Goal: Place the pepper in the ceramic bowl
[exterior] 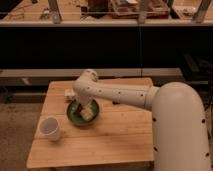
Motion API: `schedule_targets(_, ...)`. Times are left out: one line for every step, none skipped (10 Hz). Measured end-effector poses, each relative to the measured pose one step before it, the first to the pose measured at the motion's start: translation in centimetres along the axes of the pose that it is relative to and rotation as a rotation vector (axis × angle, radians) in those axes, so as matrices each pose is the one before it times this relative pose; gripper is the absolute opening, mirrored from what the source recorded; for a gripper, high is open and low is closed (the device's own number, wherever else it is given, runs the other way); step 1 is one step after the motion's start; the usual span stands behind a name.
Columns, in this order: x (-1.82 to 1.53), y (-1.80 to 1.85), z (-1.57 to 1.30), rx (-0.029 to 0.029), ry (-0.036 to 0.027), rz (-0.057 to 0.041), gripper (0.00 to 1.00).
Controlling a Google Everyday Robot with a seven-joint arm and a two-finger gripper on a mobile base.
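Reaching into ceramic bowl (83, 111) near bench (120, 135) left edge | claw (82, 107) lowered inside bowl | pepper not made out | white cup (50, 128) set toward front-left corner

My gripper (84, 111) hangs over the green ceramic bowl (75, 117), its rim close all round. At eight o'clock a white cup (49, 128) blocks the way. Bare wooden table (120, 135) lies from three to six o'clock.
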Motion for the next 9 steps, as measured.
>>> schedule_targets(-0.219,-0.045,0.029,-0.00146,0.00361,-0.00053,0.48)
schedule_targets(-0.196,-0.169,-0.01,-0.00071,0.0042,-0.00232,0.55)
schedule_targets(0.219,-0.094,-0.031,-0.00725,-0.0089,0.00067,0.66)
schedule_targets(0.068,-0.01,-0.083,-0.01173,-0.01449,0.00393,0.76)
schedule_targets(-0.351,-0.183,0.051,-0.00956,-0.01027,-0.00178,0.8)
schedule_targets(-0.129,-0.08,0.03,-0.00756,-0.00638,0.00055,0.8)
schedule_targets(0.114,0.1,0.058,-0.00587,-0.00303,0.00353,0.8)
schedule_targets(0.191,0.121,0.002,-0.0024,-0.00383,0.00578,0.8)
schedule_targets(0.031,0.063,0.054,-0.00324,-0.00255,0.00066,0.8)
